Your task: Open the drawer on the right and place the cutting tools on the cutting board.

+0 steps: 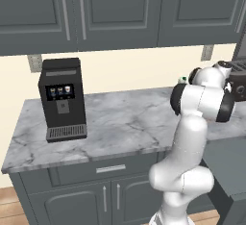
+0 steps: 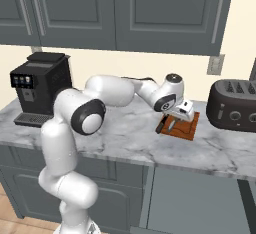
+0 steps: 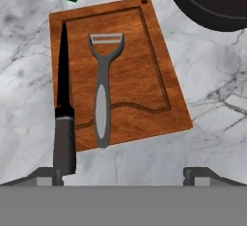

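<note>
Fingers point(image 3: 48, 176) stand wide apart, empty; knife point(image 3: 63, 109) lies just ahead of your left one: light, stiff, slippery; grip its handle.

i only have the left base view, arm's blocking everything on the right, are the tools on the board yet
Observer: Yes. In the hand view the peeler lies flat on the cutting board, head toward the far end.
Operator: and the knife
Observer: The knife lies along the board's left edge in that view, blade on the wood, its dark handle sticking out over the marble past the near edge.
Operator: gripper holding anything
Observer: No. The gripper is open, fingertips spread wide above the board's near end, nothing between them.
Operator: what's next to the board
Observer: In the right base view a dark toaster stands just to its right.
</note>
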Robot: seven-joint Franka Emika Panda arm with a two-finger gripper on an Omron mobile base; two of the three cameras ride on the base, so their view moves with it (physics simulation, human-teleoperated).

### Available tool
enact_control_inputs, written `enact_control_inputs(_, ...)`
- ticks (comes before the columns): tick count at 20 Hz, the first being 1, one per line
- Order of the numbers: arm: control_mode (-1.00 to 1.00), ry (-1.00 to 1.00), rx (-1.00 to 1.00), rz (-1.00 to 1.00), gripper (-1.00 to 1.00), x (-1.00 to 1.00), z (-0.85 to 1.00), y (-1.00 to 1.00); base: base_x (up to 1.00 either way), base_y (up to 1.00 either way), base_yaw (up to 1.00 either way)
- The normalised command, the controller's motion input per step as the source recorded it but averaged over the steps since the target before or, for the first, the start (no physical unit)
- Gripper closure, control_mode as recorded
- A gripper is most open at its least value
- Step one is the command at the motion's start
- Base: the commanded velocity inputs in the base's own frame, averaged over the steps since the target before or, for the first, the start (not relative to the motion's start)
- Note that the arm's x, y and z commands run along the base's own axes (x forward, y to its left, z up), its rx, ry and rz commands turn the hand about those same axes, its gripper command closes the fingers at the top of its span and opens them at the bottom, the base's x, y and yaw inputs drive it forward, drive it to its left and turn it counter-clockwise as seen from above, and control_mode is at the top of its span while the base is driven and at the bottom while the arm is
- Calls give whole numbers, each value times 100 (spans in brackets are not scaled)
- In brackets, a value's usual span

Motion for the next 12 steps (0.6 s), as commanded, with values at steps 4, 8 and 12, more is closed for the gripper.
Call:
enact_control_inputs(4,-100,-19,0,0,-100,-69,57,22,0,0,0)
enact_control_inputs(8,-100,-16,0,0,-100,-50,59,35,0,0,0)
enact_control_inputs(12,-100,-13,0,1,-100,-39,59,43,0,0,0)
